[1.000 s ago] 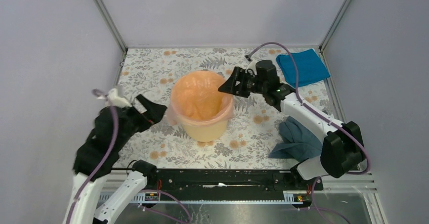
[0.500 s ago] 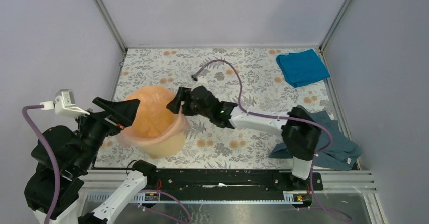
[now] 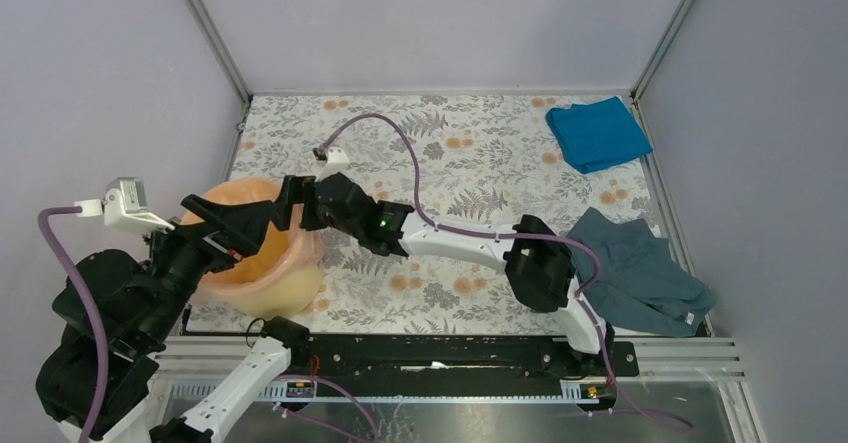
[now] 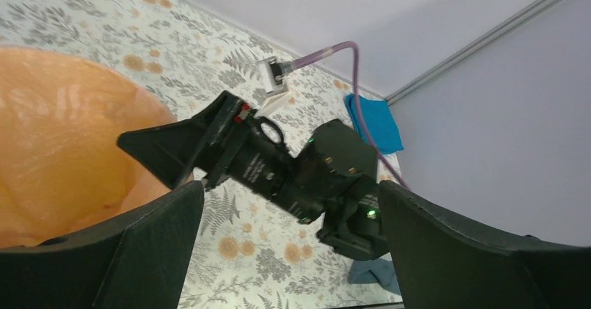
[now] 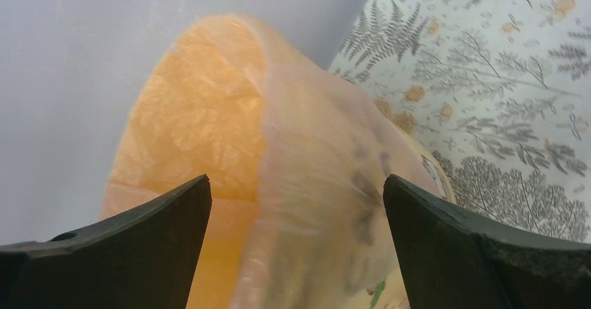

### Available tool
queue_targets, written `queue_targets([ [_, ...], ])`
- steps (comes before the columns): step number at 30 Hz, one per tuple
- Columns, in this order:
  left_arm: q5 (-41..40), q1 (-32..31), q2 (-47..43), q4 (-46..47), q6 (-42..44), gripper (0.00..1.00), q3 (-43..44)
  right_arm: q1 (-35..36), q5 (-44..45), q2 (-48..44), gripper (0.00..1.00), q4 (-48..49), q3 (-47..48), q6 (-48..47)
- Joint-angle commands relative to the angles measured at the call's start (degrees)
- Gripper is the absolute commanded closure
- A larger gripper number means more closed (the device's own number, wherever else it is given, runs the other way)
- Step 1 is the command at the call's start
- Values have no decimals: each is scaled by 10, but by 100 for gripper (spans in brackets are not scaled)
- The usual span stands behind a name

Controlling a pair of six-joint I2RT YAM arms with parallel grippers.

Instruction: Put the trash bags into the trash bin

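2 wide-open grippers at the lined trash bin point(image 3: 288, 287)
Nearest us, the left gripper point(image 3: 232, 221) hovers with its jaws spread wide over the near-left rim of the bin, which stands by the left edge of the floral table point(image 3: 480, 163). The pale-pink trash bag point(image 5: 306, 176) lines it, folded over the rim. The right gripper point(image 3: 285, 205), equally wide and holding nothing, is at the bin's right rim. Farther right we see a grey-blue cloth point(image 3: 630, 273), then a blue cloth point(image 3: 598, 133).

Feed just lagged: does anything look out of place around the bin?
Yes. The trash bin, lined with the trash bag, sits at the near-left corner of the table, close to its edge.
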Motion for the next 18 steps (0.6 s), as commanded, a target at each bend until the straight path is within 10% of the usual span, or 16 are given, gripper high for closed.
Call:
queue_targets([
  [1,-36,0,37,-8,48,1,64,-30,-90,-36,0,-56,92,-72],
  [18,-120,-1,33,120,141,1,47,-98,134,-564,0,-300,-189,-375],
])
